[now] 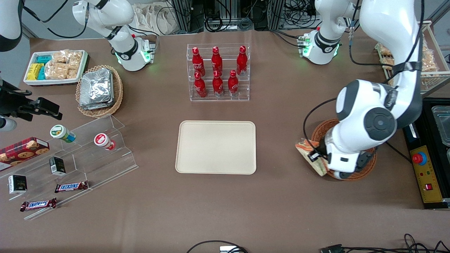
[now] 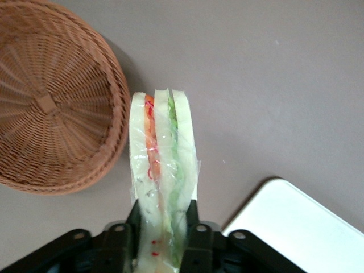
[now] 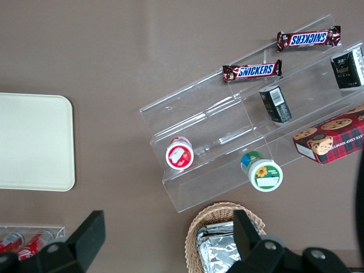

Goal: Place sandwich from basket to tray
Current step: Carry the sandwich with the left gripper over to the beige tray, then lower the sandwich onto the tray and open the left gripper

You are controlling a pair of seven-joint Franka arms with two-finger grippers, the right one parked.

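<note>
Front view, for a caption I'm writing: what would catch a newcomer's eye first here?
First, the big white working arm whose claw is shut on the wrapped sandwich, held just outside the reddish-brown basket on the side toward the tray. Next, the bare cream tray mid-table, and the red bottles in a clear rack farther from the camera than the tray.

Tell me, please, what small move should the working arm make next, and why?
Probably carry the sandwich sideways toward the tray: the gripper is shut on it, already outside the basket, and the tray lies bare.
</note>
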